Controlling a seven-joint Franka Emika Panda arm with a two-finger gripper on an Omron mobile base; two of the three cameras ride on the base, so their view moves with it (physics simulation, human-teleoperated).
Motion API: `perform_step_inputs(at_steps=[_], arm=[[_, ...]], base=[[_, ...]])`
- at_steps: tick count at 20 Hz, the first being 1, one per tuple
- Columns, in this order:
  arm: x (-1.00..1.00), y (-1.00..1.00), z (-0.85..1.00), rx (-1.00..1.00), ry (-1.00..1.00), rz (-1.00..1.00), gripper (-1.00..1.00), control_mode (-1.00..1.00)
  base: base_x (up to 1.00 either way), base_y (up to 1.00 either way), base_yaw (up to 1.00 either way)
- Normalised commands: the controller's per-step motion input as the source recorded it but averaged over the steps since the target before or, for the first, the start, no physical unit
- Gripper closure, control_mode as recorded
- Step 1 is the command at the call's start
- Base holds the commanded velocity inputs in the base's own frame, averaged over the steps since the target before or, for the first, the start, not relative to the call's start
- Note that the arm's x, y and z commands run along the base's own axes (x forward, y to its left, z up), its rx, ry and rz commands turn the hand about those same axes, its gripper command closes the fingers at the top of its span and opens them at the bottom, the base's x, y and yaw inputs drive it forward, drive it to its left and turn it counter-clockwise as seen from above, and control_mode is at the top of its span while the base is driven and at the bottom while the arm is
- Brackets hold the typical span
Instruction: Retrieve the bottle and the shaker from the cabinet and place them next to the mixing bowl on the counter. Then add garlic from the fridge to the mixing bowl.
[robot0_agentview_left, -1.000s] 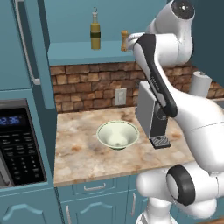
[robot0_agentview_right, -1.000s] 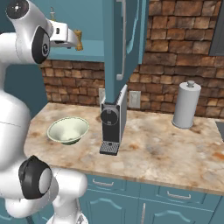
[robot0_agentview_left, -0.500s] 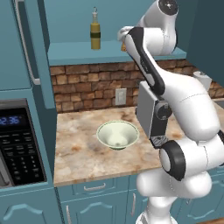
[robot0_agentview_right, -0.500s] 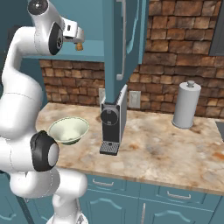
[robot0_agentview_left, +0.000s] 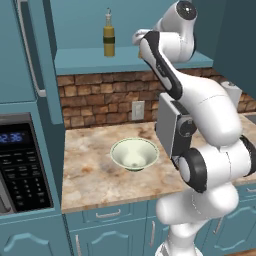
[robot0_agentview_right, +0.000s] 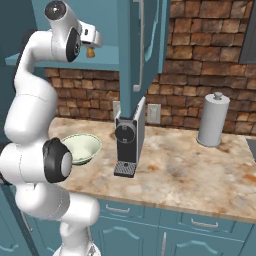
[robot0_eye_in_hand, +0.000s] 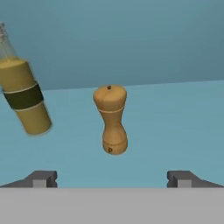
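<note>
On the open cabinet's shelf (robot0_agentview_left: 150, 57) stands the yellow bottle (robot0_agentview_left: 108, 35) with a dark label. It also shows at the left of the hand view, bottle (robot0_eye_in_hand: 24, 98). The wooden shaker (robot0_eye_in_hand: 111, 120) stands upright right of it, centred ahead of my gripper (robot0_eye_in_hand: 111, 179). The gripper is open and a short way from the shaker, with nothing between its dark fingertips (robot0_eye_in_hand: 41, 178). In the right base view the hand sits just above the shaker (robot0_agentview_right: 90, 51). The pale green mixing bowl (robot0_agentview_left: 134, 154) (robot0_agentview_right: 80, 148) rests on the counter (robot0_agentview_left: 90, 172) below.
A dark coffee machine (robot0_agentview_right: 129, 145) stands right of the bowl, and a paper towel roll (robot0_agentview_right: 213, 120) further right. The open cabinet door (robot0_agentview_right: 142, 45) hangs above the machine. A microwave (robot0_agentview_left: 20, 165) sits left of the counter, under a teal door with a long handle (robot0_agentview_left: 30, 50).
The arm has folded up toward the shelf and the hand has shifted slightly left and up at the shaker. Bottle, shaker and bowl have not moved.
</note>
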Motion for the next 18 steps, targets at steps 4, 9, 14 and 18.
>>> perform_step_inputs(at_steps=[4,9,14,18], arm=[[0.44,0.0,-0.27,0.0,-0.08,0.0,-1.0,-1.0],[0.43,0.0,-0.1,0.0,-0.02,0.0,-1.0,-1.0],[0.35,0.0,0.02,0.0,0.0,0.0,-1.0,-1.0],[0.21,0.0,0.05,0.0,0.0,0.0,-1.0,-1.0]], base=[[0.0,0.0,0.0],[0.0,0.0,0.0],[0.0,0.0,0.0],[0.0,0.0,0.0]])
